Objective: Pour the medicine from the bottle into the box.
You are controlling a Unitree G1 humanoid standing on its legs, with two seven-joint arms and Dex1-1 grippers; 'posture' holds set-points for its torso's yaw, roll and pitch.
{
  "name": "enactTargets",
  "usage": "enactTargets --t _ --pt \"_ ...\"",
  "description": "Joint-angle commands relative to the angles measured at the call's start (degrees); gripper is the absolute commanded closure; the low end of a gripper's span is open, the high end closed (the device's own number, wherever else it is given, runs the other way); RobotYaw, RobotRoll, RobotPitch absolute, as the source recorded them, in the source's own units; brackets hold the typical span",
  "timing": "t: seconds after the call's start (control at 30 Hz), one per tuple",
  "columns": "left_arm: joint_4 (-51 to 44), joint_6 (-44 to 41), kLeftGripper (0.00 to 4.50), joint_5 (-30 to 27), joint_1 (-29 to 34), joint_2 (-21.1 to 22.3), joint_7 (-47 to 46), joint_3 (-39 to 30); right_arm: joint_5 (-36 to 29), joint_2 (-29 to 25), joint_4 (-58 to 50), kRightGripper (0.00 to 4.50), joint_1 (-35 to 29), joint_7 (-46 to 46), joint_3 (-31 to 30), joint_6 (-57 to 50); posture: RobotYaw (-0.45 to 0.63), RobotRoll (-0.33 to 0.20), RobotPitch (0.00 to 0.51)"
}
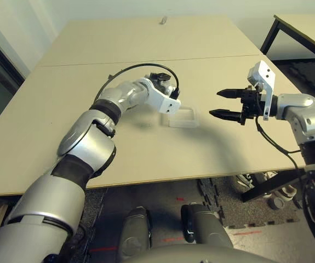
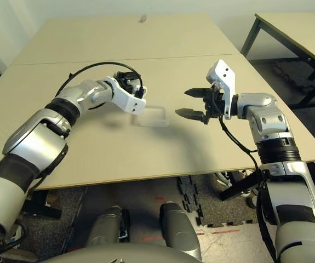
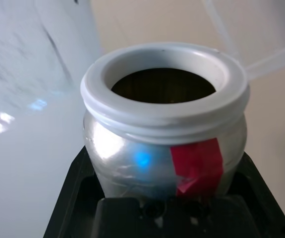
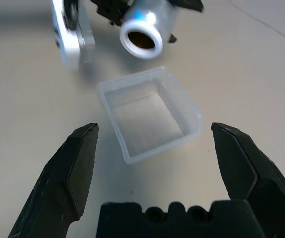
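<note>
Two grippers were at work over a tan table (image 1: 146,164). The left gripper (image 4: 147,10) was clenched on the bottle (image 3: 164,134), gripping it low on its body, near a strip of red tape. The bottle's cap was off, and its wide white mouth stood open with a dark interior; whether any medicine remained inside could not be told. From the right wrist view, the bottle lay tipped roughly level, its mouth facing toward the box (image 4: 149,111) and held just beside that tray's far edge, above the table.

The box, a clear shallow square tray, rested flat on the table between the two arms and looked empty, with nothing visible on its floor. The right gripper (image 1: 225,104) hovered on the tray's other side, near it but apart, its two black fingers spread wide and holding nothing.

By these signs, opening and carrying the bottle were done. The pour itself seemed over: the bottle probably needed to move away from the tray and be set down.
</note>
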State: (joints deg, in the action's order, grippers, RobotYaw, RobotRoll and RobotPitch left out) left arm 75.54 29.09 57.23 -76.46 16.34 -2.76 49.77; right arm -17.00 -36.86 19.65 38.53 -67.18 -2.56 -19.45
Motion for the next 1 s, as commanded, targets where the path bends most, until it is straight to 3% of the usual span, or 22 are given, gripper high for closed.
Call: enactTargets --t 0.03,0.23,0.5,0.57,0.83,1.0 --pt "1.84 -1.32 1.71 3.49 -3.41 -0.39 -3.47 2.66 -0.48 -0.63 -0.96 0.0 -1.26 0.31 1.23 -0.62 -0.18 0.0 0.04" --pt "3.05 -2.86 1.71 8.55 -5.69 -2.22 -5.5 7.22 -0.47 0.33 -1.49 0.0 -1.16 0.76 1.02 -1.14 -0.18 0.0 0.042" --pt "3.34 -3.09 1.71 8.83 -4.47 -3.02 -4.99 7.59 -0.83 0.4 -3.0 0.0 -2.13 1.05 1.72 -1.98 -0.19 0.0 0.042" --pt "3.58 -2.78 1.71 6.03 -3.94 -2.84 -2.72 5.0 -0.87 0.28 -3.21 0.0 -2.27 1.09 1.83 -2.17 -0.19 0.0 0.041" --pt "2.96 -5.03 1.71 -27.85 1.69 -2.81 24.05 -28.36 -0.72 -0.03 -2.16 0.0 -1.31 0.96 1.88 -2.17 -0.18 0.0 0.045" --pt "1.15 -10.66 1.71 -43.08 5.0 -2.88 34.89 -44.02 -0.62 0.33 -1.25 0.0 -0.72 0.94 1.62 -1.85 -0.16 0.0 0.05"
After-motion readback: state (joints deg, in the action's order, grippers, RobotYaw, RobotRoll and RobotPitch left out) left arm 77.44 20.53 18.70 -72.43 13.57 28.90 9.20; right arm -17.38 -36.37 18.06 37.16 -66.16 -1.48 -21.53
